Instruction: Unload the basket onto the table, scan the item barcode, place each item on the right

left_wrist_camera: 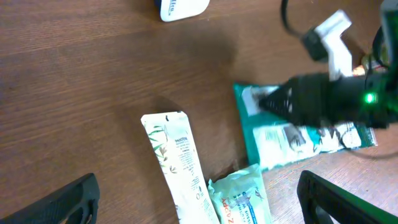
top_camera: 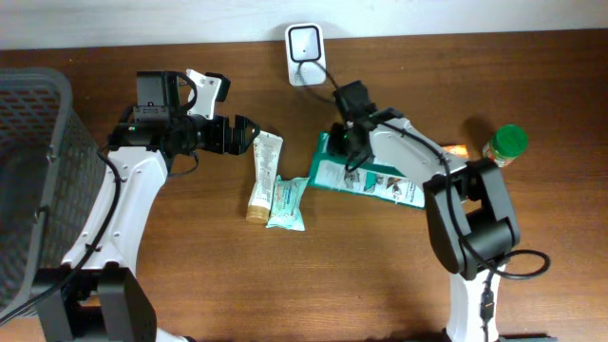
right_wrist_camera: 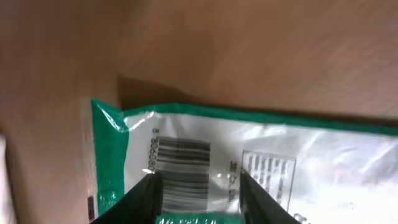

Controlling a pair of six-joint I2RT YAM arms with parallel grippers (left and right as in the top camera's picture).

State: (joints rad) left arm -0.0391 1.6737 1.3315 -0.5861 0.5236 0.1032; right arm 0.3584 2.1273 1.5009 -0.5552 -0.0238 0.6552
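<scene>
Grey mesh basket [top_camera: 38, 180] sits at the left edge of the table [top_camera: 190, 275], partly out of frame. L gripper [top_camera: 245, 133] is next, left of centre & toward the far edge. Its jaws are wide open w/ nothing btwn them, tips pointing right at the top of the white tube [top_camera: 261, 176]. Can't tell if they touch it. The tube lies flat near mid-table, cap end toward the near edge. A small pouch [top_camera: 287, 201], teal & white, lies just beside the tube's lower half on its right, touching it or nearly so.

White scanner [top_camera: 304, 43] sits at the far edge, about centre.

Green pouch [top_camera: 375, 180] lies flat right of centre, long side running toward the right edge, w/ the barcode [right_wrist_camera: 180, 168] face-up near its left end. R gripper [top_camera: 347, 152] is down on that left end, jaws partway apart, one fingertip each side of the barcode. Can't tell if it's pinching the film or only resting on it.

Green-cap bottle [top_camera: 505, 144] stands near the right edge, well apart from the pouch.
</scene>
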